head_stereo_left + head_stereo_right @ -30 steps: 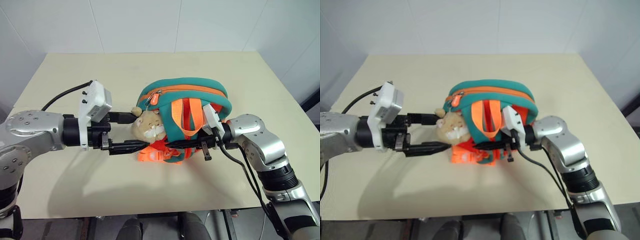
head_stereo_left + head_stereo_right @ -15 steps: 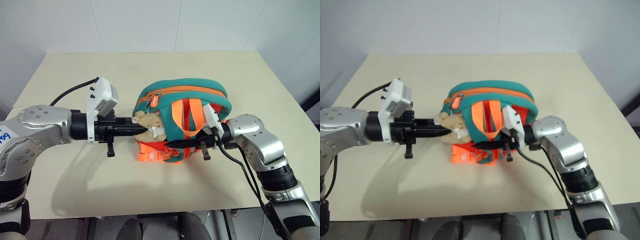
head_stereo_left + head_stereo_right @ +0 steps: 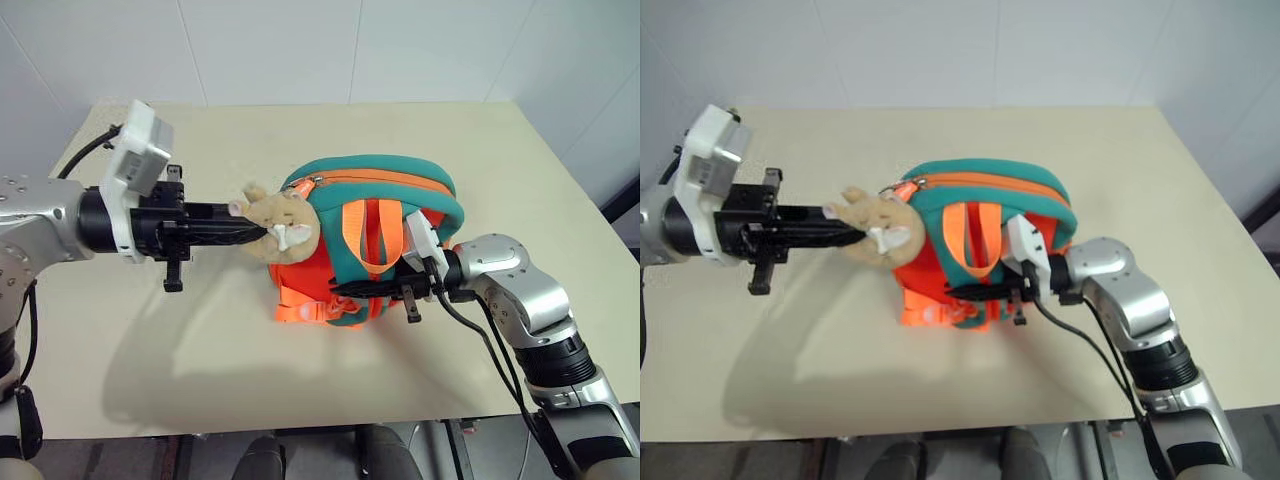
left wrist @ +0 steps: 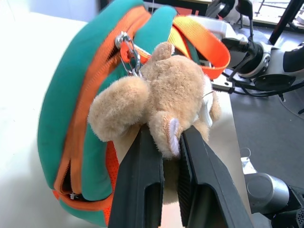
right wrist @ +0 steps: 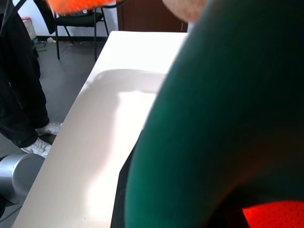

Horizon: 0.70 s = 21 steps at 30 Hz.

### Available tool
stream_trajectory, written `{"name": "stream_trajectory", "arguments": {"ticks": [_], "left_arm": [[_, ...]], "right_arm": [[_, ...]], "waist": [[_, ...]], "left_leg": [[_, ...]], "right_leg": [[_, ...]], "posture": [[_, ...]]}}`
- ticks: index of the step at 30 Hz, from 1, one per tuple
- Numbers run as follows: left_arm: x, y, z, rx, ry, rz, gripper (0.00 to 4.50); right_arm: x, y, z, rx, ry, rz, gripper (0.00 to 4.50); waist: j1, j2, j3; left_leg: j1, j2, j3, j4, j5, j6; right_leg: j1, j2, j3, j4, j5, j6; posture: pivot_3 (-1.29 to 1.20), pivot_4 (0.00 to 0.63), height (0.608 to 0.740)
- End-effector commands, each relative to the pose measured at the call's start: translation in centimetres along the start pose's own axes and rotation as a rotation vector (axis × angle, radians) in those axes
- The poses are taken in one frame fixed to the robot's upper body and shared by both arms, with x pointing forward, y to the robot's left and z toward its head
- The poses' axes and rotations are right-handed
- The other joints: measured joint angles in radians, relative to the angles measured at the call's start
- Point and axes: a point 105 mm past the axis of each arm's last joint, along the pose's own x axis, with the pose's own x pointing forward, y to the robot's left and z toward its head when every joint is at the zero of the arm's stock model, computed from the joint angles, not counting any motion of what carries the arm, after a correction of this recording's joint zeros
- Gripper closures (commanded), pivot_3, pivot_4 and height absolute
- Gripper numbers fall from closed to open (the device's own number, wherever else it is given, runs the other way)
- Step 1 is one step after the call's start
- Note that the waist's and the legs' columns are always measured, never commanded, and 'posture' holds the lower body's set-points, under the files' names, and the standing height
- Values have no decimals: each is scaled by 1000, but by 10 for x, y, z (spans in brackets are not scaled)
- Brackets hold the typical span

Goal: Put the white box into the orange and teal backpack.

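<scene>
The orange and teal backpack (image 3: 375, 230) stands at the centre of the bench (image 3: 300, 390), zipper closed along its top. The tan plush toy (image 3: 283, 224) hangs from the zipper pull on the backpack's left side. The left end effector (image 3: 262, 232) is clamped on this toy. The right end effector (image 3: 345, 291) is clamped on the backpack's lower front edge, beside the orange webbing (image 3: 310, 308).

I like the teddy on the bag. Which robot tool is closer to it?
The left tool. It is shut on the plush toy itself, pulling it out sideways. The right tool is at the backpack's lower front edge, among the straps.
</scene>
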Motion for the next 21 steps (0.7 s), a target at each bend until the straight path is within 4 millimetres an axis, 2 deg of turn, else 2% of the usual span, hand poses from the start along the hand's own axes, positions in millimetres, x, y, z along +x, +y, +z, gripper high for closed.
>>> {"name": "stream_trajectory", "arguments": {"ticks": [1,8,14,19,21], "left_arm": [[-23,7,19,84,-24,93,4425],[-47,27,-10,12,87,200,4431],[-51,35,-35,-45,147,220,4434],[-54,43,-68,-102,262,238,4434],[-56,48,-88,-130,355,258,4435]], "right_arm": [[-6,3,8,-39,-7,-16,4010],[-7,4,7,-36,-4,-20,4010],[-5,4,7,-38,-7,-19,4010],[-5,4,7,-36,-5,-20,4010],[-5,4,6,-35,-4,-19,4010]], "waist": [[-2,0,0],[-1,0,0],[-1,1,0],[-2,1,0],[-1,1,0]], "left_leg": [[0,0,0,0,0,0],[0,0,0,-1,-1,2],[0,0,0,0,-3,5],[0,1,1,-1,-3,5],[0,1,1,-1,-3,5]], "right_leg": [[0,0,0,0,0,0],[0,0,0,0,0,0],[0,0,0,0,0,0],[0,0,0,0,0,0],[0,1,0,0,0,0]], "posture": [[0,150,740],[0,150,740],[0,150,740],[0,150,740],[0,150,740]]}}
